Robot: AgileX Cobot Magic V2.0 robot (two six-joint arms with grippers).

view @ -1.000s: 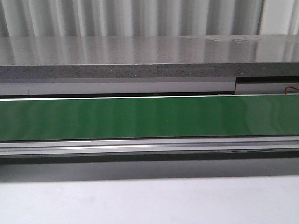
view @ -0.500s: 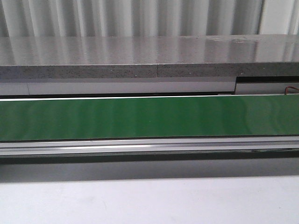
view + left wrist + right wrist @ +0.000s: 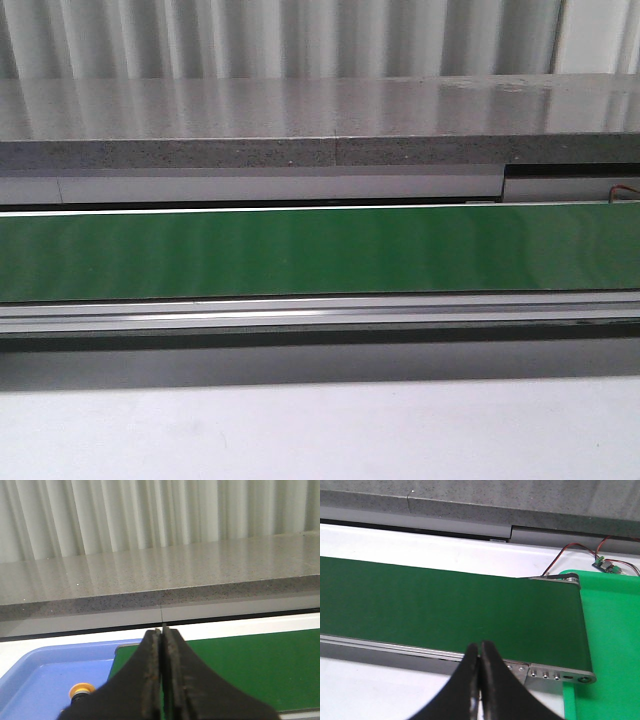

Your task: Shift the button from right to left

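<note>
A button (image 3: 81, 690) with a round yellow-orange head and black collar sits in a blue tray (image 3: 45, 680) in the left wrist view, partly hidden behind my left gripper's fingers. My left gripper (image 3: 163, 632) is shut and empty, over the end of the green conveyor belt (image 3: 250, 670) beside the tray. My right gripper (image 3: 480, 647) is shut and empty, near the front rail of the belt (image 3: 445, 605), close to its right end. No gripper and no button show in the front view.
The green belt (image 3: 320, 250) runs across the front view, with a metal rail (image 3: 320, 312) in front and a grey stone ledge (image 3: 320, 120) behind. A bright green tray (image 3: 610, 630) lies past the belt's right end. Red and black wires with a small board (image 3: 605, 564) lie behind it.
</note>
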